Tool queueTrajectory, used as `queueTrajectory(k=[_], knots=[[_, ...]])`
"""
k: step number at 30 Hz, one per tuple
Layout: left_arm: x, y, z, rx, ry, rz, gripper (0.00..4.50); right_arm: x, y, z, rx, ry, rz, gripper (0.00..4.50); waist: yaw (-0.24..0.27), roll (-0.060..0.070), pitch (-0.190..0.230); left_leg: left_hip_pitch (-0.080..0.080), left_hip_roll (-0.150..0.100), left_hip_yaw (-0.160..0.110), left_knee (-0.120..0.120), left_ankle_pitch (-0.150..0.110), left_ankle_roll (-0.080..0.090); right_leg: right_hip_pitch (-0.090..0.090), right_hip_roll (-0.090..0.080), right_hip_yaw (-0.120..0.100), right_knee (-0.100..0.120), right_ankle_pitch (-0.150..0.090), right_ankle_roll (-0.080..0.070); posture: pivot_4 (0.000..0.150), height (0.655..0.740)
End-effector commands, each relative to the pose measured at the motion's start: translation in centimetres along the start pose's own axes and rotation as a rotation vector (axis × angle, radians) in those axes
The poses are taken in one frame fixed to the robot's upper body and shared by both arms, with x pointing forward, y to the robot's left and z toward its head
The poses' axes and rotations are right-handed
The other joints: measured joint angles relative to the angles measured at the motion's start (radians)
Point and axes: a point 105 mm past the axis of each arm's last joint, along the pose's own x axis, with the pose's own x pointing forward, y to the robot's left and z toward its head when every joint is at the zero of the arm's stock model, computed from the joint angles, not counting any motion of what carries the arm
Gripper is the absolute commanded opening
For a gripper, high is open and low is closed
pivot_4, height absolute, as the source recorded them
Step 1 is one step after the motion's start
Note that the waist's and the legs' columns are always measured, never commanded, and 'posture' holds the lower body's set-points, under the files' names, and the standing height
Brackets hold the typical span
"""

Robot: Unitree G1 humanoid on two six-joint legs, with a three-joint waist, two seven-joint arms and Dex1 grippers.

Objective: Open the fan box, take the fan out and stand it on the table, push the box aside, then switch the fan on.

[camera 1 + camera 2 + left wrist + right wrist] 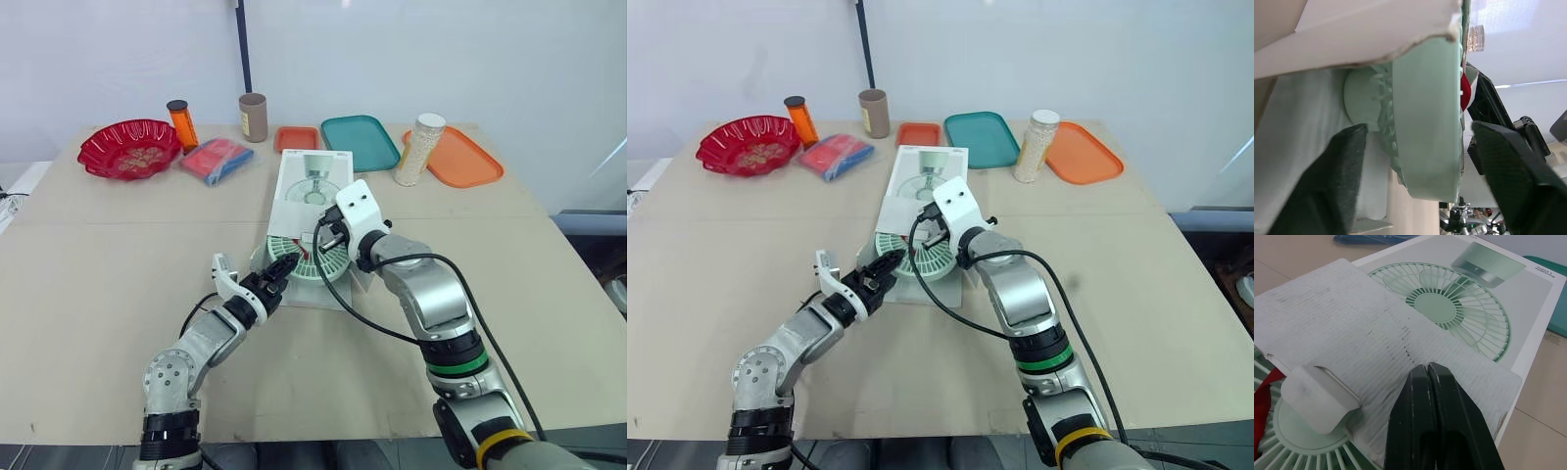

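The white fan box [312, 181] lies flat at the table's middle, its printed fan picture facing up. The pale green fan [323, 262] sticks partly out of the box's near end, under a raised white flap [1352, 333]. My left gripper [279, 272] is open at the fan's near left edge. In the left wrist view its fingers [1342, 181] stand on either side of the fan's rim [1425, 122], with a gap on one side. My right gripper [328, 233] is shut, with nothing between its fingertips [1426, 369], which rest against the flap. A red strap shows on the fan.
Along the far edge stand a red bowl [129, 149], an orange bottle [182, 123], a brown cylinder [253, 117], a blue and red packet [217, 159], a small orange tray [297, 138], a teal tray [360, 141], a bead jar [421, 149] and an orange tray [456, 157].
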Motion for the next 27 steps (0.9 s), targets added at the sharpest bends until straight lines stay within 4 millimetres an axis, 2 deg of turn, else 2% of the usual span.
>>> queueTrajectory(k=[1, 5, 9, 14, 15, 17, 21, 27], knots=[[0.3, -0.8, 0.3, -0.003, -0.017, -0.041, 2.55, 0.1, 0.4, -2.1, 0.009, 0.083, 0.013, 0.00, 0.000, 0.000, 0.000, 0.000, 0.000, 0.000, 0.000, 0.000, 0.000, 0.000, 0.000, 0.000, 0.000, 0.000, 0.000, 0.150, 0.7400], [0.5, -0.9, -0.2, -0.007, -0.007, -0.054, 2.55, 0.1, 0.4, -2.1, 0.006, 0.083, 0.014, 0.00, 0.000, 0.000, 0.000, 0.000, 0.000, 0.000, 0.000, 0.000, 0.000, 0.000, 0.000, 0.000, 0.000, 0.000, 0.000, 0.150, 0.7400], [0.9, -0.2, -0.7, -0.013, -0.002, -0.032, 2.55, 0.0, 0.2, -2.2, 0.009, 0.082, 0.007, 0.00, 0.000, 0.000, 0.000, 0.000, 0.000, 0.000, 0.000, 0.000, 0.000, 0.000, 0.000, 0.000, 0.000, 0.000, 0.000, 0.150, 0.7400], [0.9, 0.0, -0.5, -0.002, -0.018, -0.026, 2.55, 0.0, 0.4, -2.3, 0.009, 0.084, 0.019, 0.00, 0.000, 0.000, 0.000, 0.000, 0.000, 0.000, 0.000, 0.000, 0.000, 0.000, 0.000, 0.000, 0.000, 0.000, 0.000, 0.150, 0.7400], [0.9, 0.0, -0.4, -0.001, -0.021, -0.027, 2.01, 0.1, 0.5, -2.2, 0.009, 0.083, 0.021, 0.00, 0.000, 0.000, 0.000, 0.000, 0.000, 0.000, 0.000, 0.000, 0.000, 0.000, 0.000, 0.000, 0.000, 0.000, 0.000, 0.150, 0.7400], [0.7, 0.1, -0.4, 0.000, -0.021, -0.022, 1.60, 0.2, 0.5, -2.1, 0.009, 0.080, 0.024, 0.00, 0.000, 0.000, 0.000, 0.000, 0.000, 0.000, 0.000, 0.000, 0.000, 0.000, 0.000, 0.000, 0.000, 0.000, 0.000, 0.150, 0.7400], [0.1, 0.2, -0.8, 0.013, 0.004, -0.011, 1.57, 0.3, 0.5, -1.9, 0.008, 0.079, 0.024, 0.00, -0.001, 0.000, 0.000, 0.000, 0.000, 0.000, 0.000, 0.000, 0.000, 0.000, 0.000, 0.000, 0.000, 0.000, 0.000, 0.150, 0.7400], [-1.9, 1.1, -0.8, 0.031, 0.021, 0.028, 1.57, 0.4, 0.3, -2.0, 0.007, 0.090, 0.010, 0.00, -0.003, 0.000, 0.000, 0.000, 0.001, 0.000, -0.001, 0.000, 0.000, 0.000, 0.001, 0.000, -0.001, 0.000, 0.000, 0.150, 0.7400]])
